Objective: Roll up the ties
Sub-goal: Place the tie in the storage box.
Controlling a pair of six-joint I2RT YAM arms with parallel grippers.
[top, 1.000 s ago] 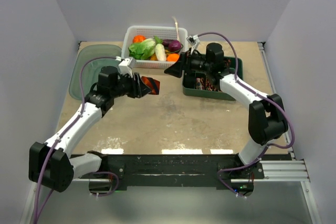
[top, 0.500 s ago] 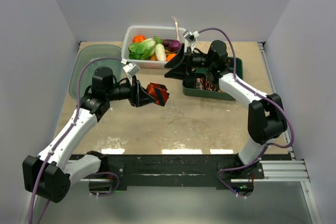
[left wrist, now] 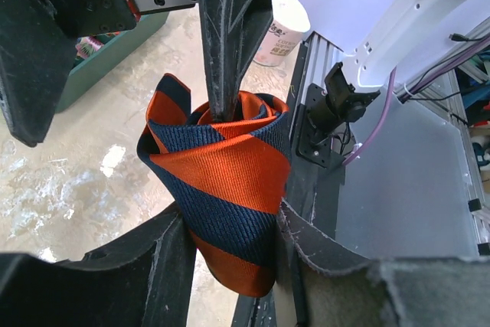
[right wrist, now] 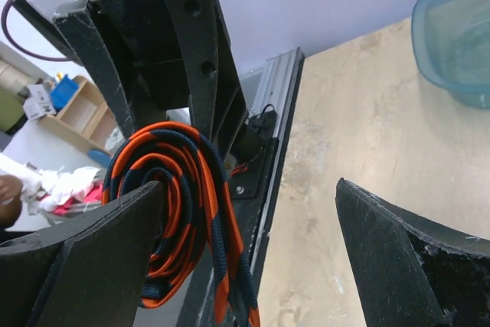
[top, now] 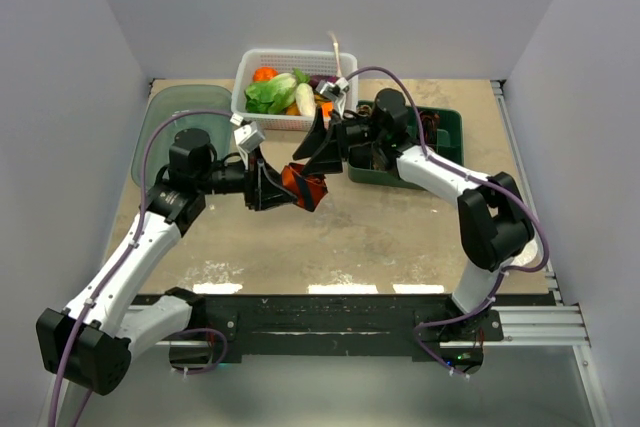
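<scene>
Left tool (left wrist: 230, 254) is clamped on a rolled orange and dark-blue diagonally striped fabric necktie (left wrist: 218, 181), one dark finger (left wrist: 164, 262) pressing each flat side of the coil. The roll stands up between them, off the tan speckled surface (top: 350, 237), roughly mid-surface in the top view.

The right tool (right wrist: 246, 189) meets it from the far side with its fingers spread wide. In the left wrist view one of them (left wrist: 226, 36) comes down into the middle of the coil while the other stands well off to the side.

The necktie is wound in several loose turns; the right wrist view shows its edge as nested orange and dark bands. Broad slanted stripes cover the outer wrap, and one folded corner sticks up at the top.

Behind the tools stand a white plastic mesh basket (top: 285, 55) of vegetables and a dark green rectangular tray (top: 453, 137).
</scene>
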